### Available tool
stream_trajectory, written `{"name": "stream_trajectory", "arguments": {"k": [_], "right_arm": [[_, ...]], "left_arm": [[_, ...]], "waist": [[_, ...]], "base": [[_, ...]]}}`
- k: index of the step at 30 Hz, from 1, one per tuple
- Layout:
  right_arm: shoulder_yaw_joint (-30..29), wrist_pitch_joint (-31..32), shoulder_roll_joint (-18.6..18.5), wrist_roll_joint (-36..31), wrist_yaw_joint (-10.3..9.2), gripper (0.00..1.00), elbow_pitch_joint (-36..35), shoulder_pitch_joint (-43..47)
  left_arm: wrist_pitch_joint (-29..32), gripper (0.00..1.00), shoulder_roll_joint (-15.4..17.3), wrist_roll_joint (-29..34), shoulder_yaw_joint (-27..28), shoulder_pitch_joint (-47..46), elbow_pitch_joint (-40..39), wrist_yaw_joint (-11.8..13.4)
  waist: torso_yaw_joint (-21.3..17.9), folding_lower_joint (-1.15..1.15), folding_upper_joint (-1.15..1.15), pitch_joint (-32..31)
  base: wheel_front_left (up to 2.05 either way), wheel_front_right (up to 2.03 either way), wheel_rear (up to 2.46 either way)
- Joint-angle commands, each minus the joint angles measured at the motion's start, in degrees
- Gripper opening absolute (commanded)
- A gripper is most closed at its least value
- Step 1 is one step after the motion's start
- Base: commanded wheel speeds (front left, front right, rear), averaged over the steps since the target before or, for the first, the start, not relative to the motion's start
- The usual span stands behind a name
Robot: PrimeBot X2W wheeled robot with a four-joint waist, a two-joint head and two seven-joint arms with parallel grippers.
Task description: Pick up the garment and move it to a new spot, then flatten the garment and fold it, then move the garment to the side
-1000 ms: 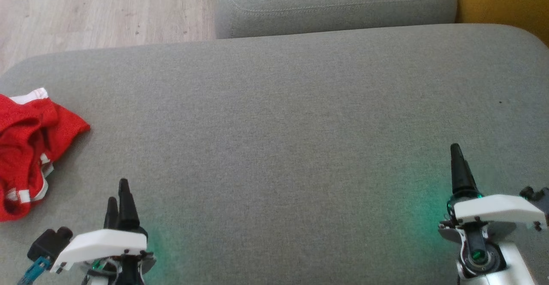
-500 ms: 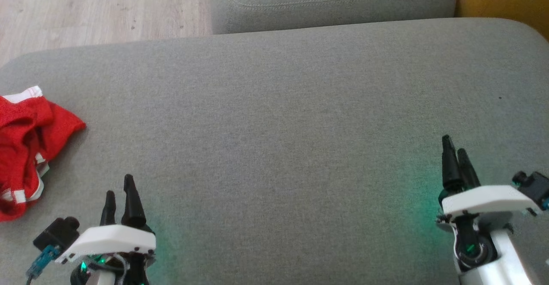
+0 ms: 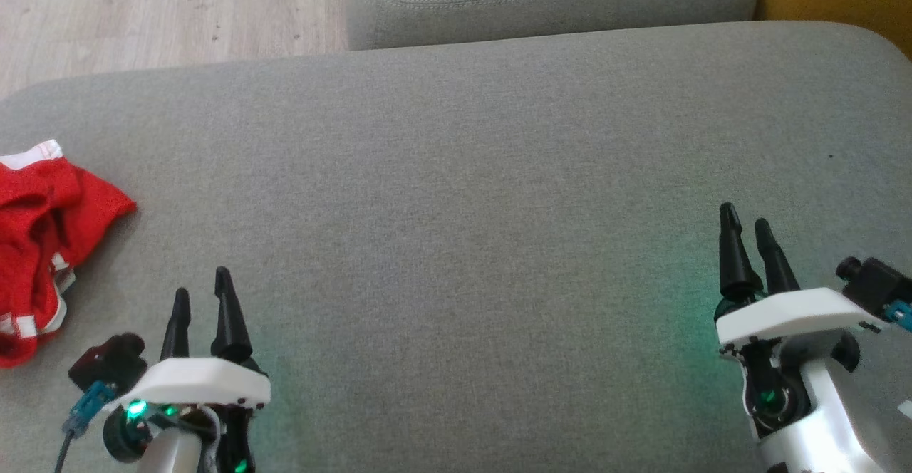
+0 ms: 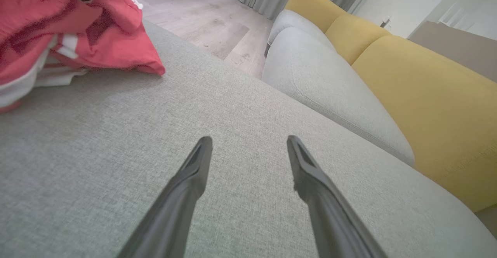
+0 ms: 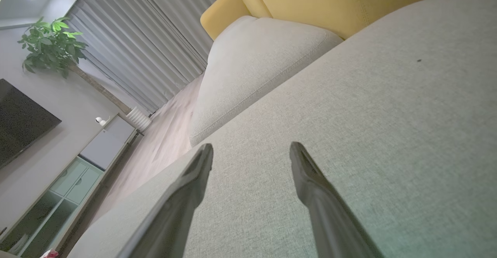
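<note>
Garment [image 3: 43, 245] recorded as a red knit piece with white trim, lying crumpled at the far left edge of the grey seat cushion [image 3: 456, 195] and partly cut off by the border of the head view; left gripper [image 3: 201, 284] stood near it but clear of the cloth, fingers spread and empty; right gripper [image 3: 744, 215] stood well apart on the opposite side, likewise parted and holding nothing; item judged light, soft and limp, liable to sag and bunch when lifted, with no risk of breakage; cloth on woven upholstery would probably drag rather than slide; recommended hold was a raised fold or the white-banded hem nearest the left gripper, pinched through one ridge rather than at a loose flat corner.
</note>
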Motion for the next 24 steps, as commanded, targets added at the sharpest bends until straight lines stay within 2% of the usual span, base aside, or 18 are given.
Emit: {"name": "stream_trajectory", "arguments": {"k": [1, 24], "right_arm": [[0.96, -1.12, -0.74, -2.18, -0.02, 1.0, -1.59, -3.55], [1.76, -5.0, -1.61, -18.58, -0.03, 1.0, 0.52, -4.15]], "left_arm": [[-1.03, 1.0, 1.51, 2.25, 0.57, -3.05, -1.87, 0.39], [-4.93, 1.0, 2.54, 18.23, -1.07, -3.37, -0.71, 2.09]], "waist": [[-0.08, -0.01, 0.0, 0.07], [-1.06, -0.01, 0.0, 0.31]], "base": [[0.0, 0.0, 0.0], [0.0, 0.0, 0.0]]}}
